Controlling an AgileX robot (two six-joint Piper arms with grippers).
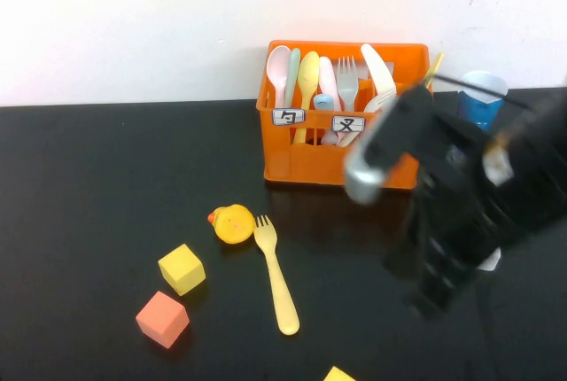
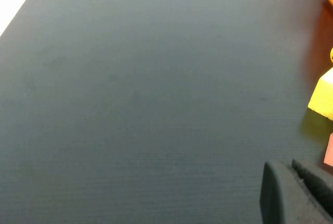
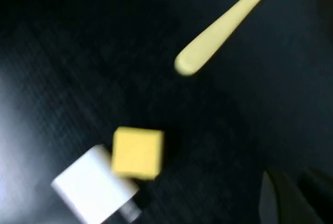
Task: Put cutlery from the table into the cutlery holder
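Note:
A yellow fork (image 1: 276, 275) lies on the black table (image 1: 106, 186), in front of the orange cutlery holder (image 1: 306, 159). The holder stands at the back and holds several pastel spoons and forks upright. My right gripper (image 1: 427, 297) hangs blurred above the table, right of the fork and in front of the holder; its fingers look shut and empty. In the right wrist view the fork's handle (image 3: 229, 23) lies well away from the right gripper (image 3: 294, 174). My left gripper (image 2: 283, 164) is shut and empty over bare table (image 2: 130, 104), and is out of the high view.
A yellow duck toy (image 1: 232, 223) sits by the fork's tines. A yellow cube (image 1: 182, 268) and a salmon cube (image 1: 162, 319) lie to the left. Another yellow cube (image 3: 138, 151) and a white block (image 3: 93, 190) lie near the front. A blue cup (image 1: 483, 97) stands right of the holder.

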